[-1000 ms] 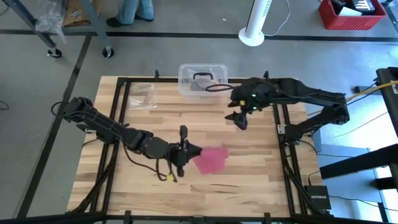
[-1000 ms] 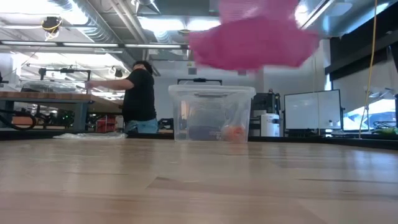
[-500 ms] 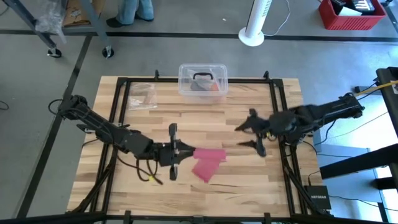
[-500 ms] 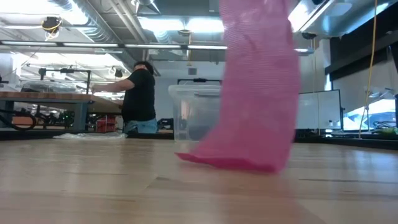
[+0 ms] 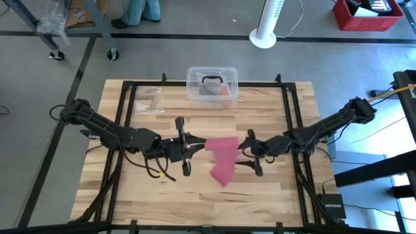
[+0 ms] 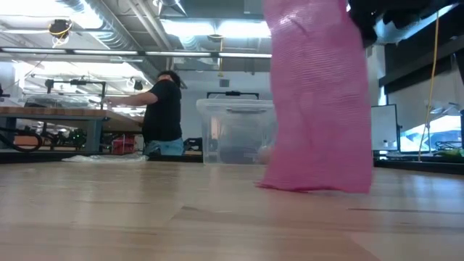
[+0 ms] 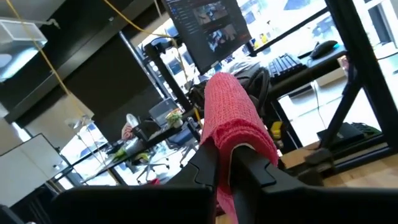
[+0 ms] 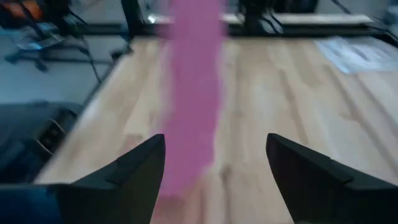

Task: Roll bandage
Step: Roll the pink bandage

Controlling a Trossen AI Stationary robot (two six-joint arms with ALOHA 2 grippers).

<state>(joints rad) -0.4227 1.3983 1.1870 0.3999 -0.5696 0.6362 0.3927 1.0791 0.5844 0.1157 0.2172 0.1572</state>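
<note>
Your left pincer (image 7: 231, 163) is clamped on the top end of the bandage (image 5: 222, 158), its two fingers pressed together with the pink fabric rolled up between them, as the left wrist view shows. You hold it high over the middle of the desk (image 5: 273, 195) so the strip hangs free; in the low view the bandage (image 6: 319, 101) drops as a straight band and its lower end meets or nearly meets the wood. Hanging it like this probably lets it straighten and puts a loose end where the other arm can reach.

Your right pincer (image 5: 251, 155) sits just beside the strip on its right, fingers spread wide and holding nothing. In the right wrist view the bandage (image 8: 189, 93) hangs ahead of the two open fingers (image 8: 130, 171), which frame the strip without touching it. That looks like a setup for catching the free part so rolling can go on; a roll has already formed in your left pincer.

Farther back, a clear plastic box (image 5: 212, 83) stands at the far edge of the desk, and a small clear bag (image 5: 149, 101) lies near the far left corner, both well apart from the work. A person (image 6: 163, 112) stands in the room beyond the desk.
</note>
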